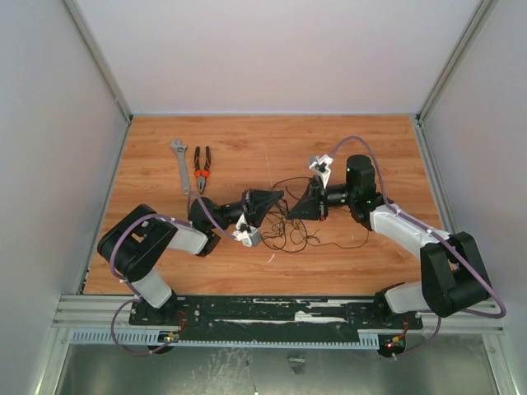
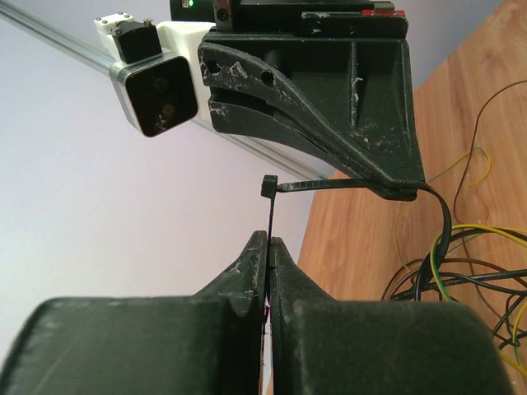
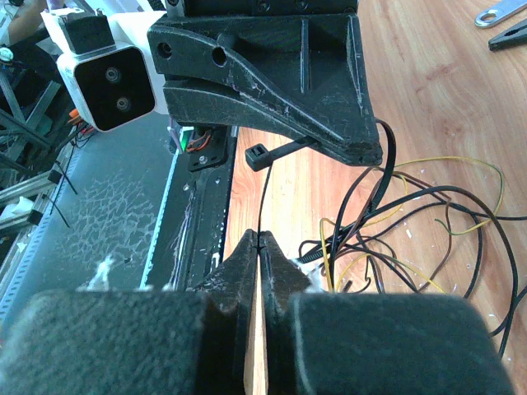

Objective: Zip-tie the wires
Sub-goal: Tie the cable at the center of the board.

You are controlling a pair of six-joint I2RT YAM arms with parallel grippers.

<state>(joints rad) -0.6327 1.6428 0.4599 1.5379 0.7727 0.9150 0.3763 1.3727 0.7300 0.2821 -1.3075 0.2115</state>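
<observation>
The zip tie (image 2: 313, 186) is a thin black strip held between both grippers over the middle of the table. My left gripper (image 2: 269, 240) is shut on one thin end, which runs up to the tie's square head. My right gripper (image 3: 258, 234) is shut on the strip (image 3: 262, 193) as well. The two grippers meet tip to tip in the top view, left (image 1: 280, 199) and right (image 1: 296, 207). The strip curves down from the fingertips into the wires (image 2: 461, 263), a loose black and yellow tangle on the wood (image 1: 306, 234), also in the right wrist view (image 3: 428, 206).
Orange-handled pliers (image 1: 202, 169) and a grey wrench (image 1: 181, 164) lie at the far left of the wooden table (image 1: 272, 140). A metal rail (image 1: 272, 317) runs along the near edge. Grey walls enclose the table's sides and back.
</observation>
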